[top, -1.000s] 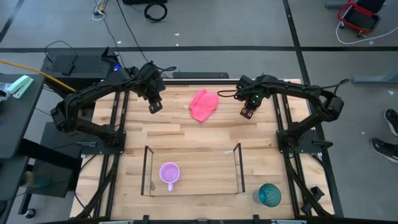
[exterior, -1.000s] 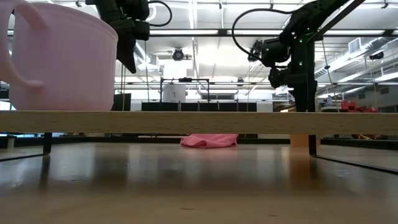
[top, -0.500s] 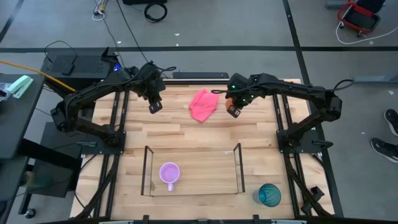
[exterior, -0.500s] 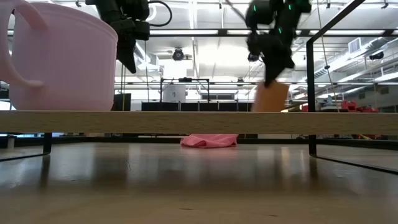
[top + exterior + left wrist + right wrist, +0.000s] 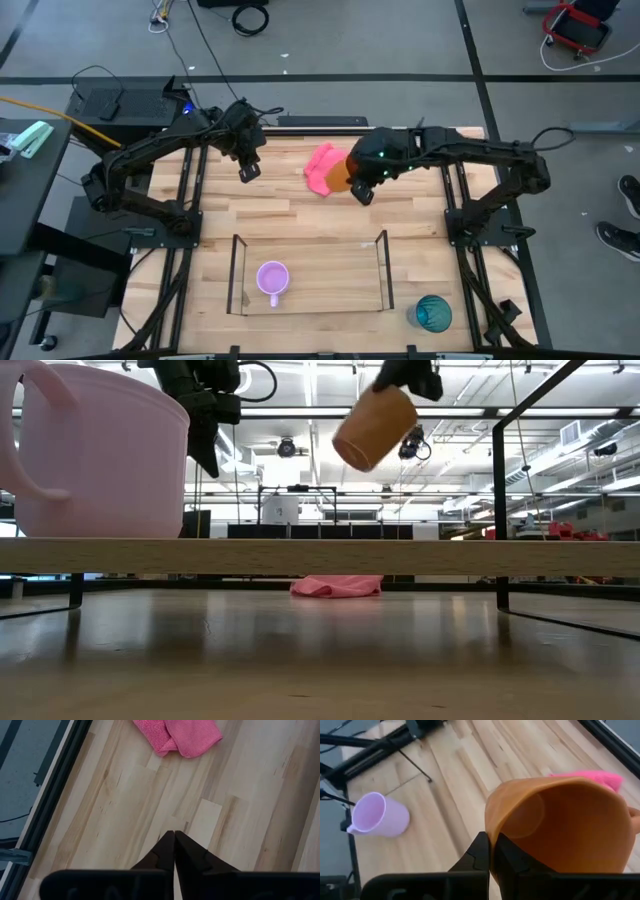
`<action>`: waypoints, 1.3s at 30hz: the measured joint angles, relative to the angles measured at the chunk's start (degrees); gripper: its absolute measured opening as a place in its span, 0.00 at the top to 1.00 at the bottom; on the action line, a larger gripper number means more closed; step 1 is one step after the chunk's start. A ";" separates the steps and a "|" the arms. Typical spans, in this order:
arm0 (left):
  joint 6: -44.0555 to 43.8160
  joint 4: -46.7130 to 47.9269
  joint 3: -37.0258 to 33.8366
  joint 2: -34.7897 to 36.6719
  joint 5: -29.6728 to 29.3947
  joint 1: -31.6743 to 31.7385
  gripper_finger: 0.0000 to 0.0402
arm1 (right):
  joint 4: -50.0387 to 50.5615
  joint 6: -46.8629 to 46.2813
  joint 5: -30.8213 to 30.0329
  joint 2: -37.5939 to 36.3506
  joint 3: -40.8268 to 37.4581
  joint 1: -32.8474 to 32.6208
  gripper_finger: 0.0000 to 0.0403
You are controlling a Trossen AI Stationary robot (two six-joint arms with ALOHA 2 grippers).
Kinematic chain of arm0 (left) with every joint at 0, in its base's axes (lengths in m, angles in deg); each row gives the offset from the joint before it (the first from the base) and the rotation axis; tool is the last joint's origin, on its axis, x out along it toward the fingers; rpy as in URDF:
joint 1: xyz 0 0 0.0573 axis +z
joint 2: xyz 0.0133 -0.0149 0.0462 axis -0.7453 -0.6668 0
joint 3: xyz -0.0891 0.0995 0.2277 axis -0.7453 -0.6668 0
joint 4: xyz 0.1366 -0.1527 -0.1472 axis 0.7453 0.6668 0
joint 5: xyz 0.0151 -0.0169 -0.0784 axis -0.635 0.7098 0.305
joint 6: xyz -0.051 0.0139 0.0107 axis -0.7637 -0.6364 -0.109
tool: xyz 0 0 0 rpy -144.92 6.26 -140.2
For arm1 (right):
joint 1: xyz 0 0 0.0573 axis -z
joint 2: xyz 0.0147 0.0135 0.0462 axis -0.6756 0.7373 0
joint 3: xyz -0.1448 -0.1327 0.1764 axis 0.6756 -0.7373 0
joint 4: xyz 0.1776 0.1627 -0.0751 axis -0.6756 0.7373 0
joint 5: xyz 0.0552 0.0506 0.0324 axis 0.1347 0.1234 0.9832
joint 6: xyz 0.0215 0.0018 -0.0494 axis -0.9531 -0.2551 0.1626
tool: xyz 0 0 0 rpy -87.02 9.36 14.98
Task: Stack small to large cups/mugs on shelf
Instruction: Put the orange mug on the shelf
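Orange mug (image 5: 340,176) hangs tilted, rim pinched in right jaws (image 5: 360,190); shelf (image 5: 383,270) w/ lilac mug (image 5: 272,279) lies nearer, leftward. Left jaws (image 5: 246,172) pressed together, idle far-left.

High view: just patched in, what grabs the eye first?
The right gripper carries an orange mug, tilted in the air beside the pink cloth at the table's far side. A lilac mug stands alone in the shelf, and the teal cup waits outside its right end.
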 joint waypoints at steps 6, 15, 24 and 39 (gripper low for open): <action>0.00 -0.02 0.00 0.00 0.00 -0.02 0.94 | -0.11 1.12 -3.76 8.81 -0.17 -3.47 0.97; -0.37 -0.01 0.00 0.00 0.47 -0.31 0.97 | -0.27 3.23 -3.89 20.86 -0.20 -3.81 0.97; -0.42 -0.28 0.00 -0.02 2.06 -1.20 0.95 | -1.64 5.08 -3.81 24.94 -0.20 -4.06 0.97; -1.59 -3.56 0.00 -0.02 3.87 -8.42 0.95 | -6.63 2.19 -3.85 25.25 -0.20 -2.70 0.97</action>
